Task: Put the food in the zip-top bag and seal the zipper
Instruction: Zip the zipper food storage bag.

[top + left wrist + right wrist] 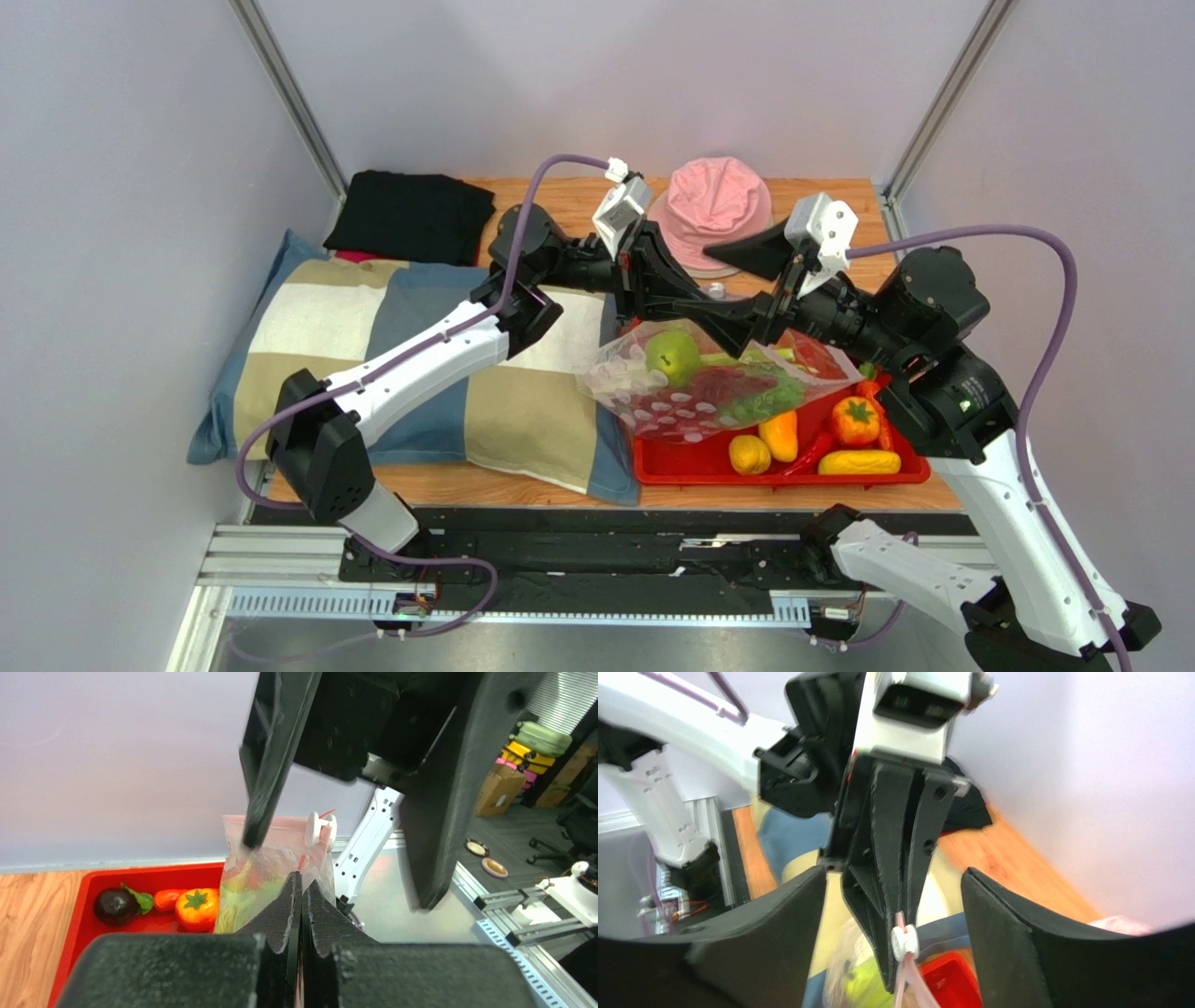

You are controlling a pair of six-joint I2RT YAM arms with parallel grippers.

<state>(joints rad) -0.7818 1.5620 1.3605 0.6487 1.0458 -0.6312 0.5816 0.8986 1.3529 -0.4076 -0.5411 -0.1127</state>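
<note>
**A:** Right up against the left wrist lens, the left hand (pixel 302 882) has its fingers pressed flat together. It looks to be pinching the top edge of the zip-top bag (pixel 260 875).

**B:** And the right hand (pixel 892 875)?

**A:** Spread wide, one finger on either side of the bag's mouth, gripping nothing that I can make out. The white slider (pixel 321 827) sits on the zipper (pixel 274 820), just beyond the left fingertips.

**B:** From above, the bag lies tilted over the far-left part of the red tray (pixel 786 476), one corner reaching the pillow (pixel 421 350). The green apple (pixel 673 354) is inside, with red and green shapes below it. Other toy foods lie loose on the tray.

**A:** Is the zipper run shut?

**B:** Cannot tell. The two hands crowd the mouth and hide the strip.

**A:** Then here's my worry. That one thin pinch is the only grip on a loaded bag. If the film slides out from between the fingers, the bag drops and the apple rolls toward the mouth.

**B:** And if the mouth is open, out it comes, onto the tray or off the tabletop.

**A:** Second risk is the slider. If the right hand closes beside it rather than on it, the pull only creases the plastic and seals nothing.

**B:** Third, the hands are nearly touching. A careless closing could knock the left one and loosen its hold.
</note>
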